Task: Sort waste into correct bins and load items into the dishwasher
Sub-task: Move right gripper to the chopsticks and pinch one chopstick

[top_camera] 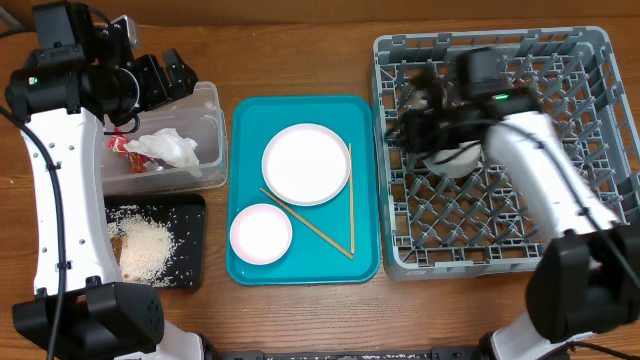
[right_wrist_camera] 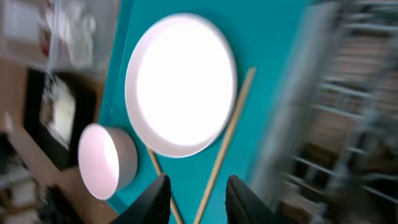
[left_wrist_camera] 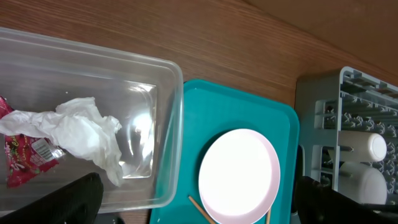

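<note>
Overhead: my left tool [top_camera: 165,75] hangs spread wide over the clear tub [top_camera: 212,130], which holds the crumpled tissue [top_camera: 165,147] and red wrapper [top_camera: 118,143]. Rice [top_camera: 150,245] lies on the black tray [top_camera: 190,240] just beside it. The pink plate [top_camera: 306,164], small bowl [top_camera: 261,233] and chopsticks [top_camera: 310,228] sit on the teal tray [top_camera: 245,150]. My right tool [top_camera: 415,110] is a blur over the grey rack [top_camera: 480,250] on the desk [top_camera: 300,40]

Left wrist: fingers far apart, released; a white cup [left_wrist_camera: 367,147] lies in the rack

Right wrist: fingers parted, gripping nothing, facing the chopsticks and plate
</note>
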Controlling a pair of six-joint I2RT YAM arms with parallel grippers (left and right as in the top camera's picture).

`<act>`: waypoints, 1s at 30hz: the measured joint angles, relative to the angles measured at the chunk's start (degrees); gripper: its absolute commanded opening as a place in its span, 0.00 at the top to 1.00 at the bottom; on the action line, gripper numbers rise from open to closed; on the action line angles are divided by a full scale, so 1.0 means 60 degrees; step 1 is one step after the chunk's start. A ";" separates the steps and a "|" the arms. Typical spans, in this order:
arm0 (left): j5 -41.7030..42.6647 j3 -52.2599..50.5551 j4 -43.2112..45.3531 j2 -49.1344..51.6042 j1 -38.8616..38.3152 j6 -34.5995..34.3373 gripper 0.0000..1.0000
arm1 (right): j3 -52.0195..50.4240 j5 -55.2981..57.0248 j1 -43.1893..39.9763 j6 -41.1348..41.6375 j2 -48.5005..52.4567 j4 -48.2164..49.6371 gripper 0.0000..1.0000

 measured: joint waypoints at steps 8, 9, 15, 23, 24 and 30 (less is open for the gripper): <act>0.0000 0.0000 0.0000 0.0000 0.0000 -0.0004 0.00 | 0.0000 0.2769 0.3333 0.0401 0.0000 -0.0444 0.67; 0.0000 0.0000 0.0000 0.0000 0.0000 -0.0004 0.00 | 0.0000 0.3053 0.3592 0.0448 0.0000 -0.0554 0.67; 0.0000 0.0000 0.0000 0.0000 0.0000 -0.0004 0.00 | -0.0058 0.4164 0.4972 0.0630 -0.0004 -0.0692 0.67; 0.0000 0.0000 0.0000 0.0000 0.0000 0.0000 0.00 | -0.0973 0.5217 0.5501 0.0663 0.0055 -0.0302 0.69; 0.0000 0.0000 0.0000 0.0000 0.0000 -0.0004 0.00 | -0.1038 0.5278 0.5497 0.0659 0.0080 -0.0219 0.69; 0.0000 0.0000 0.0000 0.0000 0.0000 -0.0004 0.00 | -0.1577 0.5490 0.5581 0.0412 0.0204 0.0736 0.64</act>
